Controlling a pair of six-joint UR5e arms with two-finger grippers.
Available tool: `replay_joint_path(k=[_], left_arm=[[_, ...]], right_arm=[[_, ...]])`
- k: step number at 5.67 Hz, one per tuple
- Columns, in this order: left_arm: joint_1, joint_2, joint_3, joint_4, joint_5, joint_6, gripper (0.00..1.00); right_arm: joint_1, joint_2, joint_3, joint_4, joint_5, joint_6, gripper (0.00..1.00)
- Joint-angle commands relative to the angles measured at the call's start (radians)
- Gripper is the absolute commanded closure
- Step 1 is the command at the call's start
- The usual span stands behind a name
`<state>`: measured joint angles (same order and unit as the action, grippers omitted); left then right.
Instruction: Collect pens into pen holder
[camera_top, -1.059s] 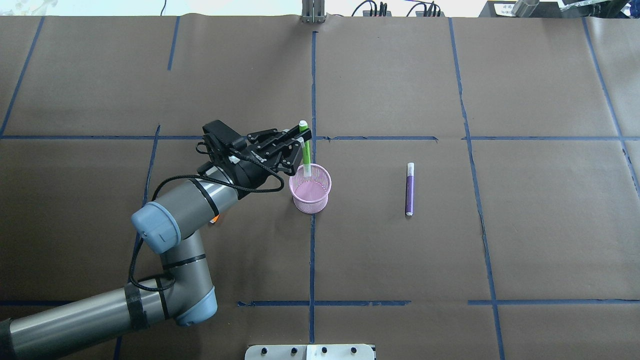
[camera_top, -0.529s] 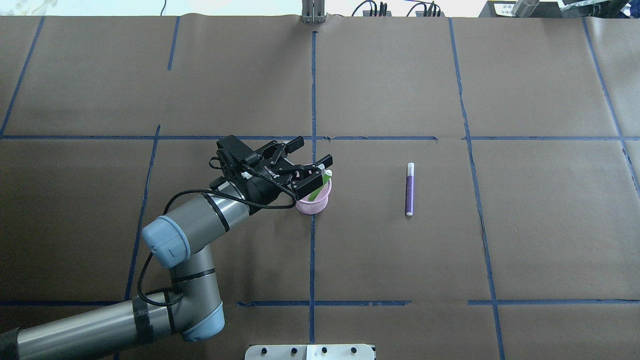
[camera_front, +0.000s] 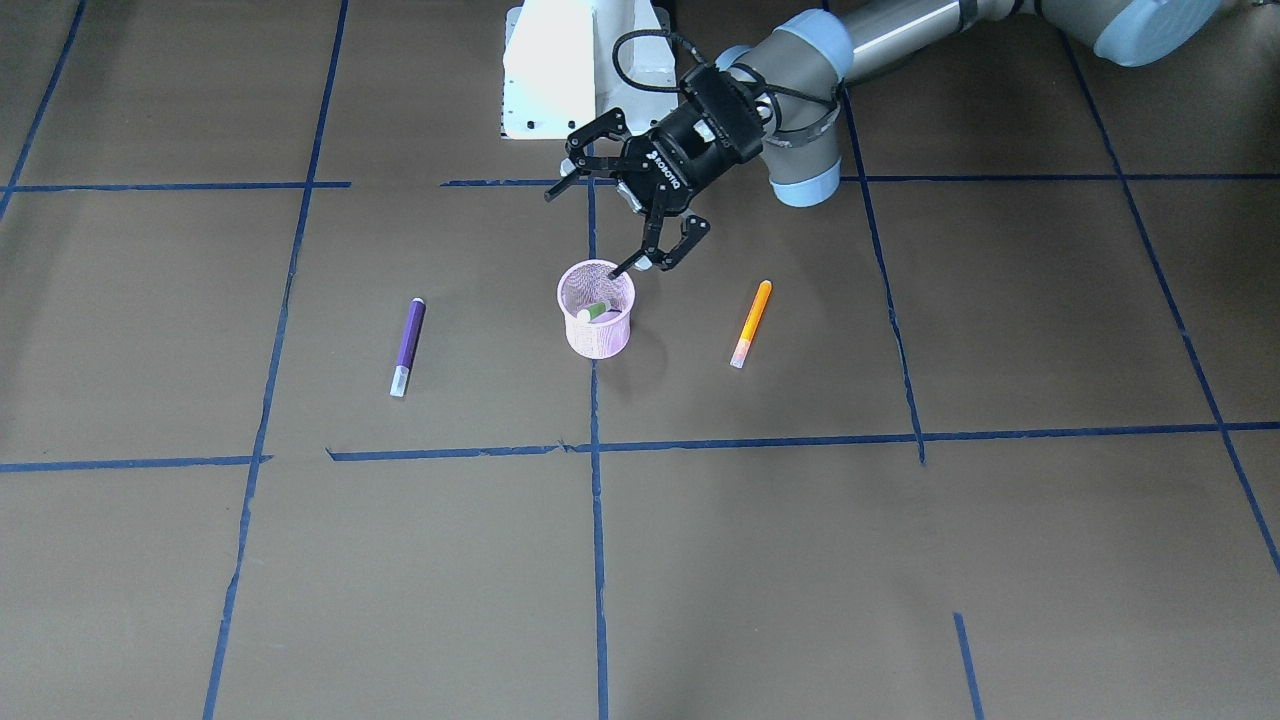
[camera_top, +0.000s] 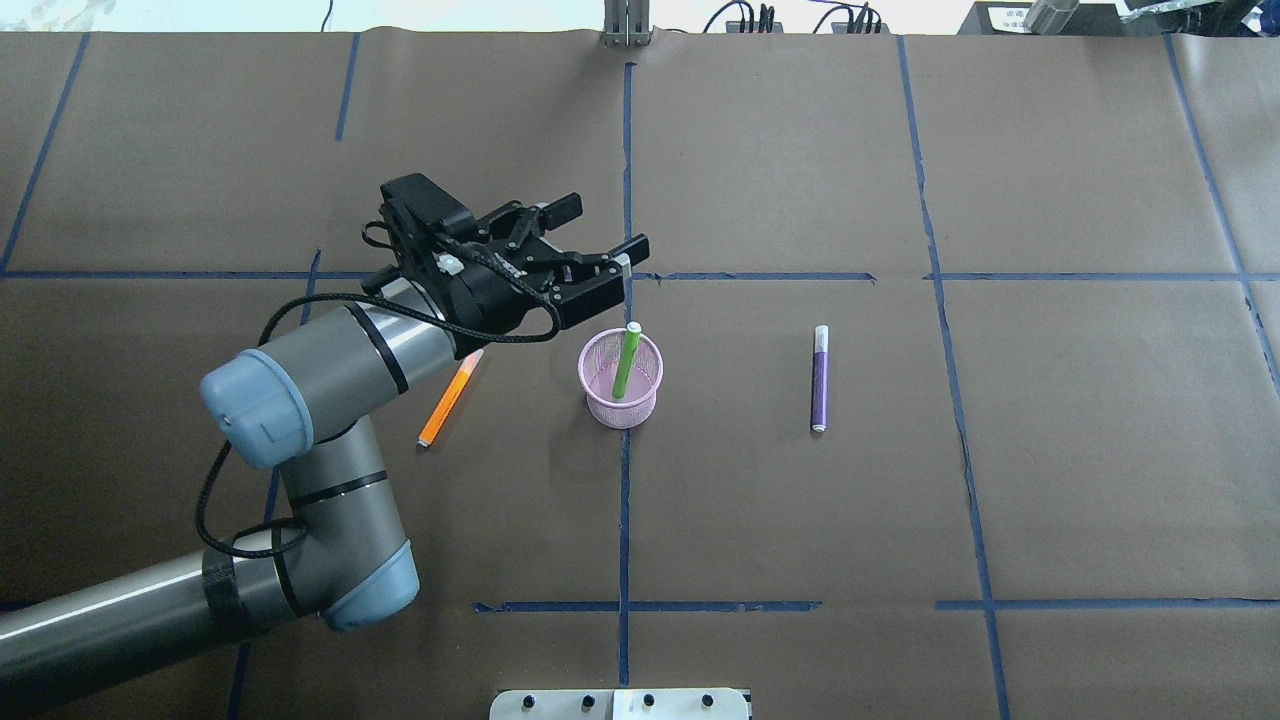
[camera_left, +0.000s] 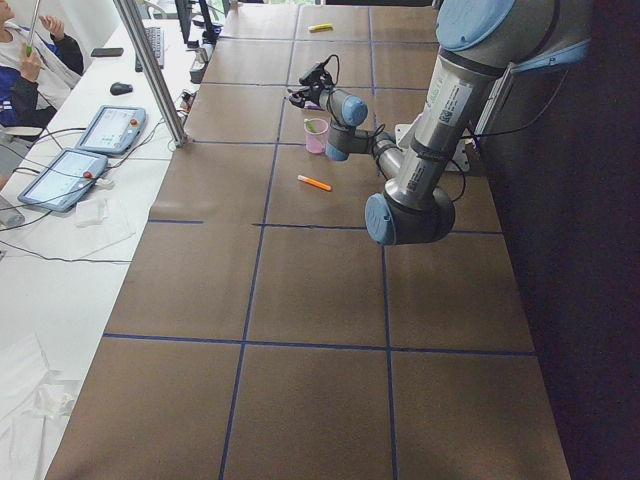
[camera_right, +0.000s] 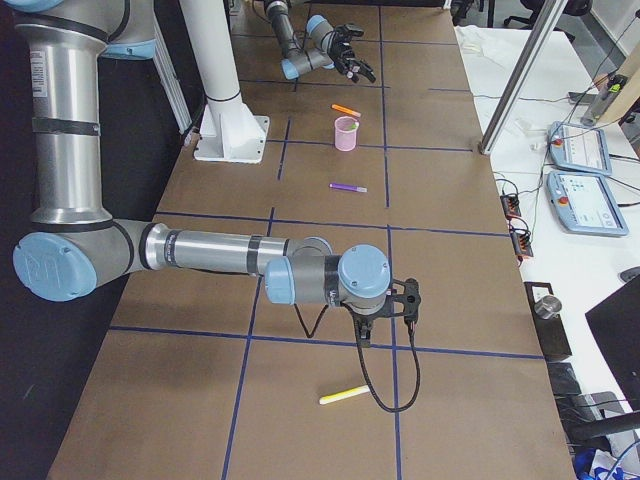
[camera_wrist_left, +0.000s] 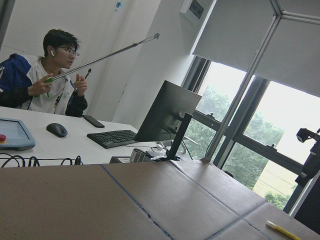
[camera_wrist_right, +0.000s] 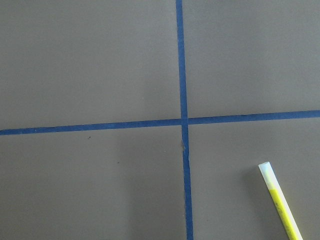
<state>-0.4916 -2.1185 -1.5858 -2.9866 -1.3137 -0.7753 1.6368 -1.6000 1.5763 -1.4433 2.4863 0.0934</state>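
**Green pen in holder, left gripper empty**

Left gripper (camera_top: 602, 228) is spread wide with nothing between its fingers. It hangs above the table (camera_top: 800, 150), just past the pen holder's far rim, on the robot's left of it. Pen holder (camera_top: 620, 408) stands upright on the centre tape line. Green pen (camera_top: 628, 360) sits inside it, tilted, with its pale cap over the far rim, clear of the gripper. Orange pen (camera_top: 445, 405) lies flat on the robot's left of the holder, its upper end next to the left arm's wrist in the overhead view. Purple pen (camera_top: 820, 378) lies flat on the holder's right, well apart. Yellow pen (camera_wrist_right: 280, 202) lies flat at the table's right end, near the right gripper (camera_right: 410, 303). The right gripper is spread
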Motion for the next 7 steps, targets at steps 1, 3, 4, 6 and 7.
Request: replay_joint_path(k=[1, 3, 4, 6, 7], left_arm=[[-0.120, 0.064, -0.036, 0.102, -0.057, -0.040, 0.00], [-0.326, 0.135, -0.036, 0.188, -0.348, -0.188, 0.00], [-0.461, 0.167, -0.036, 0.234, -0.551, -0.209, 0.00], [-0.736, 0.189, -0.007, 0.401, -1.030, -0.199, 0.00], [-0.787, 0.256, 0.015, 0.403, -1.076, -0.162, 0.00]], right_arm=[[-0.002, 0.005, -0.062, 0.006, -0.045, -0.143, 0.00], [-0.018, 0.019, -0.236, 0.118, -0.059, -0.218, 0.00], [-0.040, 0.017, -0.298, 0.200, -0.143, -0.221, 0.00], [-0.087, 0.018, -0.390, 0.315, -0.165, -0.215, 0.00], [-0.124, 0.026, -0.421, 0.358, -0.168, -0.210, 0.00]])
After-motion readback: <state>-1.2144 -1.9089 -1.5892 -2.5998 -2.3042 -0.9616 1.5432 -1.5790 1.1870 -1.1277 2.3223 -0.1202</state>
